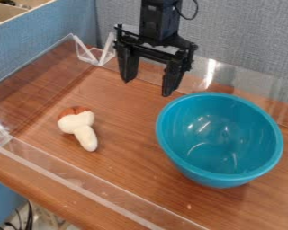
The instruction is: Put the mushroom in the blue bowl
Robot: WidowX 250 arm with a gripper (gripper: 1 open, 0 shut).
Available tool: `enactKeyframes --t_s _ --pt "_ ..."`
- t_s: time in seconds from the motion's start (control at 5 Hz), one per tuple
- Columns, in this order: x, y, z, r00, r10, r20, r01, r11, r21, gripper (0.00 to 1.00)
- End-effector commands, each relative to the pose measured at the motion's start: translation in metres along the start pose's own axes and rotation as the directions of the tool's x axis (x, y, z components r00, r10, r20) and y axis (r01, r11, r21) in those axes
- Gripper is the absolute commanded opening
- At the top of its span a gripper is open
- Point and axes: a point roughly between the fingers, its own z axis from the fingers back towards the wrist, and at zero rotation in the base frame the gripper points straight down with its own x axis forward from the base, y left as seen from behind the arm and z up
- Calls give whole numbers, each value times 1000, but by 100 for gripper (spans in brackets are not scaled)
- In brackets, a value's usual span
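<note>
The mushroom point(79, 128) lies on its side on the wooden table at the left, its orange-tan cap toward the back and its cream stem pointing toward the front. At the right stands the blue bowl point(220, 137), large, glossy and empty. My gripper point(149, 75) hangs over the back middle of the table, pointing down. It is open, its two black fingers point(126, 65) spread wide with nothing between them. It sits well behind and to the right of the mushroom, and just behind the bowl's left rim.
A clear plastic wall point(39, 67) borders the wooden table point(122, 126) on the left, the front and the back. A grey partition stands at the back, with a light blue panel at the far left.
</note>
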Motion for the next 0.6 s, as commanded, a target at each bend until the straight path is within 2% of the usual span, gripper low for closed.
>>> enactKeyframes --t_s 0.0,0.2,0.4 --pt "-7 22 -15 996 91 0 -91 996 -13 100" --pt "-21 58 -41 973 231 -10 -232 972 -30 100" --pt "-30 83 -51 949 315 15 -314 949 -40 100"
